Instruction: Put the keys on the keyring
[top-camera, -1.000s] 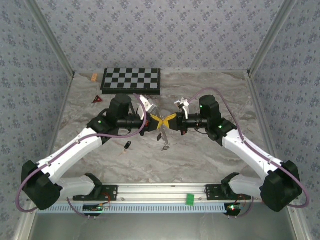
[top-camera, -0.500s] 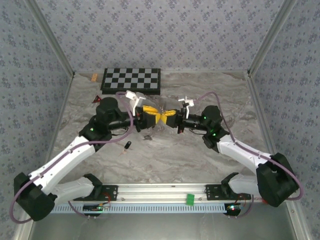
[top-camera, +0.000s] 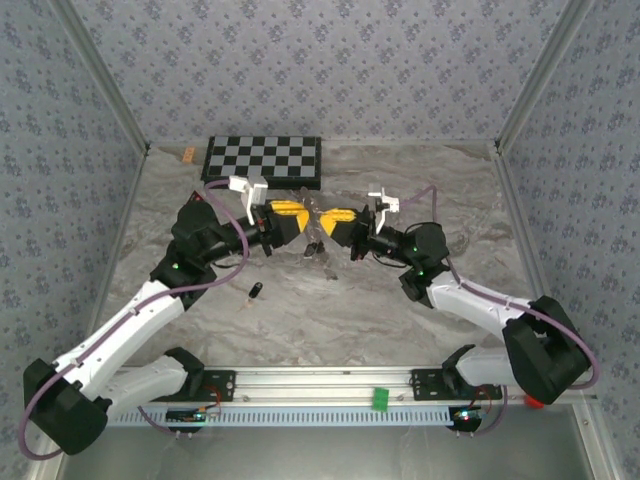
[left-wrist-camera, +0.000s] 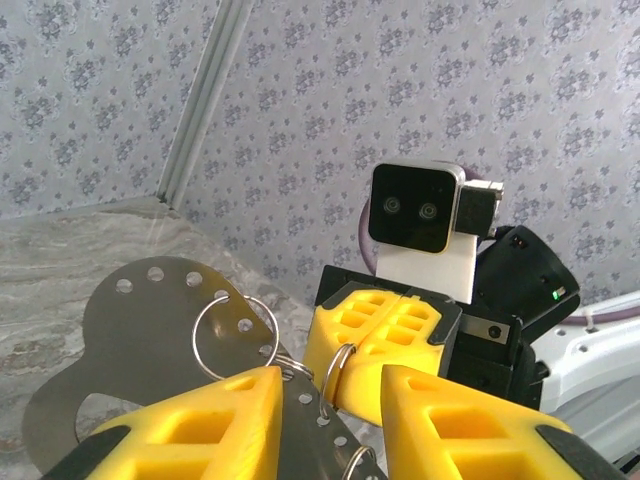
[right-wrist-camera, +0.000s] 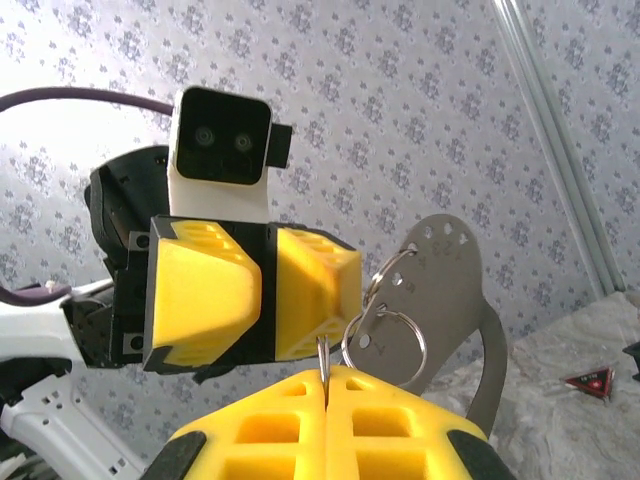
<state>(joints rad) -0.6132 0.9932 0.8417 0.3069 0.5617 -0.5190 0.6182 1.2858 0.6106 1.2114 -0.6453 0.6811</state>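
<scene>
Right wrist view has the thin silvery wire keyring (right-wrist-camera: 323, 352) standing edge-on out of the seam of the right gripper (right-wrist-camera: 325, 385), whose yellow fingers are pressed together on it. Just beside it, a second wire ring (right-wrist-camera: 385, 345) threads a hole in a flat grey metal plate pierced with small holes (right-wrist-camera: 455, 270). I take the pinched loop for the keyring, though the two rings look alike.

Opposite, the left gripper (left-wrist-camera: 330, 390) has its yellow fingers spread, with the plate and rings passing through the gap. Whether either finger touches them I cannot tell.

A second ago those left jaws were closed and both grippers met nearer the arm bases. Since then the left has parted and both have shifted toward the black-and-white checkerboard (top-camera: 262, 160).

One small black-headed key (top-camera: 257, 291) lies on the pale marble table (top-camera: 400, 310), well apart from the grippers and beside the left arm, where it lay before. A small dark thing hangs below and between the grippers, too small to identify.

By my reading the right gripper alone now carries the ring bundle. That leaves the left free to regrip or to fetch the loose key, which is not yet on.
</scene>
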